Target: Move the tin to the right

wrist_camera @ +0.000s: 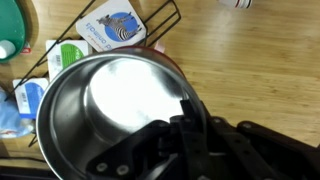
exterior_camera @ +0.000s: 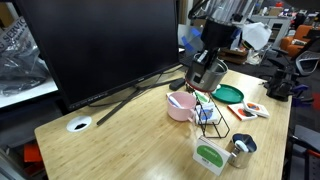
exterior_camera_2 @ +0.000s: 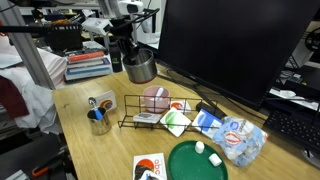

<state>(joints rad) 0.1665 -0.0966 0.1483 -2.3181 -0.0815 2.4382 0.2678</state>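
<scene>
While I carry the shiny silver steel cylindrical tin [exterior_camera_2: 141,69] off the wooden tabletop [exterior_camera_2: 100,150], the end effector [exterior_camera_2: 133,58] is clamped on its rim (one finger inside, the wrist view suggests), so it clears the round pink bowl [exterior_camera_2: 154,97] below.

In the wrist view the tin [wrist_camera: 100,100] runs off the bottom edge, and the gripper [wrist_camera: 188,125] covers its near rim. In an exterior view the green plate [exterior_camera_2: 190,165] is cropped below — print on the packets [exterior_camera_2: 235,138] is unreadable.
</scene>
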